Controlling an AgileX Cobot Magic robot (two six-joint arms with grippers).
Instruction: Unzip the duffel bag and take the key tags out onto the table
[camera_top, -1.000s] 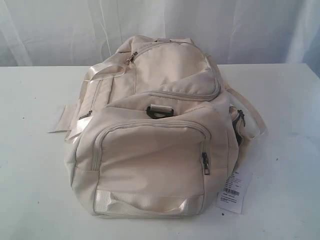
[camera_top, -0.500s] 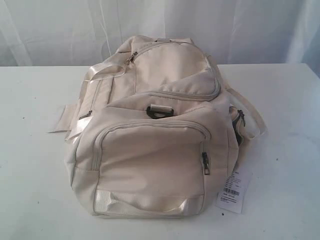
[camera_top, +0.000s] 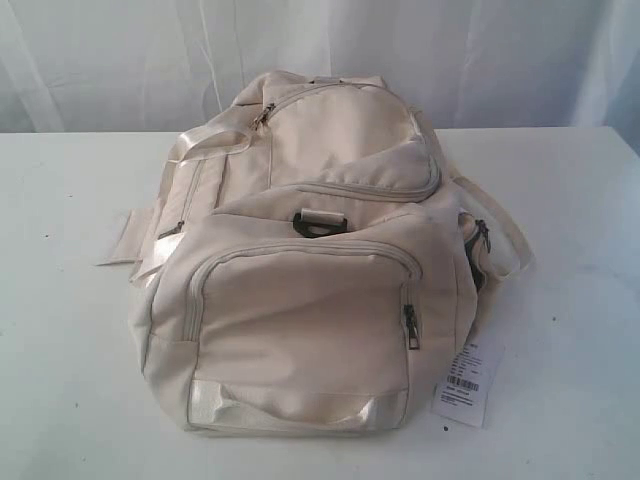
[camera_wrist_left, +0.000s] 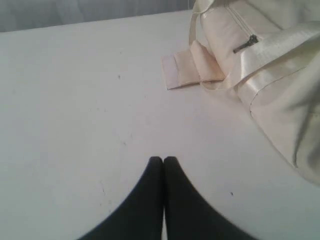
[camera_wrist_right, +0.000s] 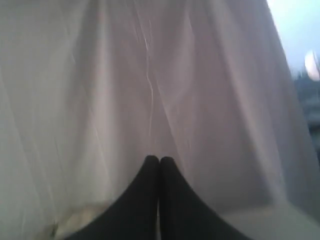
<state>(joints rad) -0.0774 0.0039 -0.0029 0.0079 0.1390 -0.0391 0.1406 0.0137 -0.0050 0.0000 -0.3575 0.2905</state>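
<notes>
Both arms are off the bag, nothing started. My left gripper (camera_wrist_left: 163, 160) has its tips pressed together, empty, hovering over bare table (camera_wrist_left: 75, 125) beside the duffel bag (camera_top: 310, 270), on its strap side. My right gripper (camera_wrist_right: 159, 159) is likewise pinched closed on nothing, aimed at the white curtain (camera_wrist_right: 150, 75) behind the bag.

Every zip I can see on the bag is closed except the right side pocket's, which gapes open. The key tags aren't visible, presumably inside; can't tell which pocket. The white hang tag (camera_top: 465, 385) lies on the table just beside the bag's front corner, not the target.

Plan: try the big top pocket first; its dark pull (camera_top: 265, 113) sits at the bag's far upper edge.
- Spread the jaws, come in square, pinch the tab only, no fabric.
- The other gripper pins the bag near the zip's start so the soft shell doesn't drag.
- Follow the curved track, slow at the bend.
</notes>
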